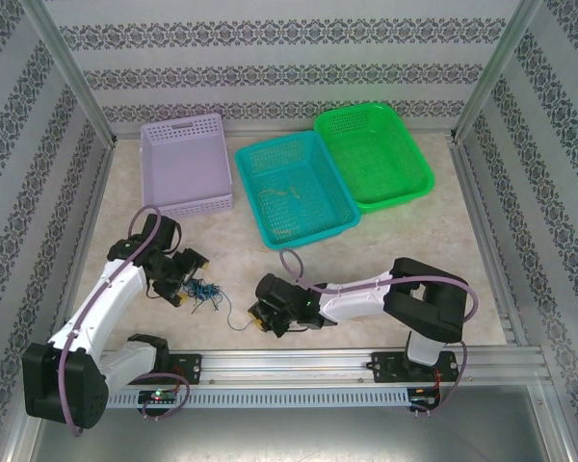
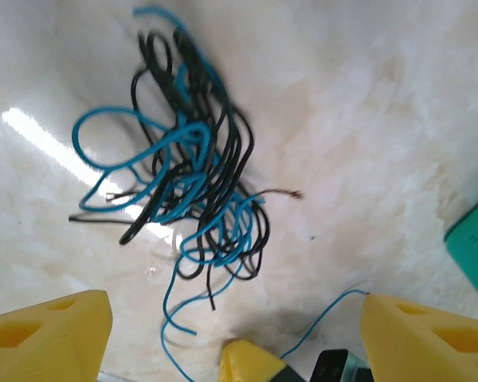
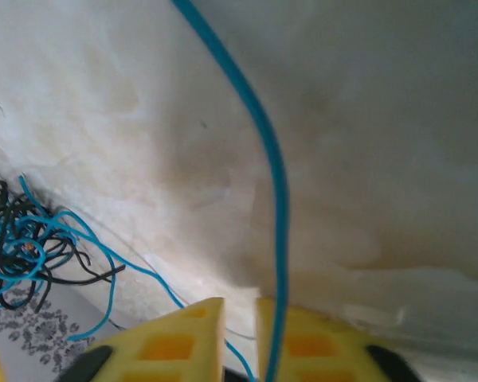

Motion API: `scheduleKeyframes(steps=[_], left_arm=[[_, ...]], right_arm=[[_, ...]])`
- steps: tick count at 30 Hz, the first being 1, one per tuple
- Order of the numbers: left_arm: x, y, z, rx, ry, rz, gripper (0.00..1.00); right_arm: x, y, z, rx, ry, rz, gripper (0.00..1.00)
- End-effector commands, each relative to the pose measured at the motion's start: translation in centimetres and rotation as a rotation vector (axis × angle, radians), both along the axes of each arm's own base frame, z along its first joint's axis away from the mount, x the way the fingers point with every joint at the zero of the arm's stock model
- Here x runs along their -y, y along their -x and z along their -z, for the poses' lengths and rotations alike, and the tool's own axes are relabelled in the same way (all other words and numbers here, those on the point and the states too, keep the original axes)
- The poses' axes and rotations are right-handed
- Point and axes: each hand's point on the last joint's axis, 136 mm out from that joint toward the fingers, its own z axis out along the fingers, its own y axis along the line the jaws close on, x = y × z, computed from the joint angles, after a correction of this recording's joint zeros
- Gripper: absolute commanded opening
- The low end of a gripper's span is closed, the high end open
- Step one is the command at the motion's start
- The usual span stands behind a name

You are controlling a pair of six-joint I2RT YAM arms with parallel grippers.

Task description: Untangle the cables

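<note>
The cables (image 1: 204, 292) lie in a tangle of thin blue and black wires on the table at the front left, and the tangle (image 2: 187, 175) spreads just ahead of my left fingers. My left gripper (image 1: 191, 281) hovers beside it, jaws wide open (image 2: 237, 306) and empty. My right gripper (image 1: 258, 316) is low on the table to the tangle's right. Its fingers (image 3: 239, 314) are shut to a thin slit. A blue cable (image 3: 277, 207) runs from the tangle into the base of that slit and rises across the right finger.
Three baskets stand at the back: lavender (image 1: 185, 164), teal (image 1: 294, 188) with a few yellowish-green wires inside, and green (image 1: 371, 154). The teal one's corner (image 2: 474, 239) shows at the right of the left wrist view. Patterned walls enclose the table.
</note>
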Motion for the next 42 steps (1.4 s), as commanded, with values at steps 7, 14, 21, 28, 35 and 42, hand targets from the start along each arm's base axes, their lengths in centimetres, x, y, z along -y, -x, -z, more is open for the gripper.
scheduleKeyframes(steps=[7, 14, 21, 28, 35, 42], left_arm=[[-2.5, 1.2, 5.1, -0.146, -0.075, -0.064, 0.68], [-2.1, 0.1, 8.5, -0.132, -0.032, -0.159, 0.00], [-3.5, -1.9, 6.7, -0.065, -0.111, -0.183, 0.00], [-1.3, -5.1, 5.6, 0.000, -0.004, -0.155, 0.04], [1.5, -7.5, -0.9, 0.122, 0.068, -0.132, 0.74], [3.5, -9.1, -9.3, 0.322, 0.102, -0.071, 0.74]], right_arm=[[5.2, -2.1, -0.4, 0.044, 0.065, 0.052, 0.00], [9.8, -3.9, -2.2, 0.095, 0.121, 0.014, 0.00], [25.0, -5.9, -10.5, 0.365, 0.415, -0.046, 0.00], [28.4, -7.6, -17.9, 0.569, 0.363, -0.129, 0.00], [26.6, -12.4, -24.6, 0.727, 0.311, -0.098, 0.00], [22.7, -14.9, -29.4, 0.886, 0.236, -0.250, 0.00]])
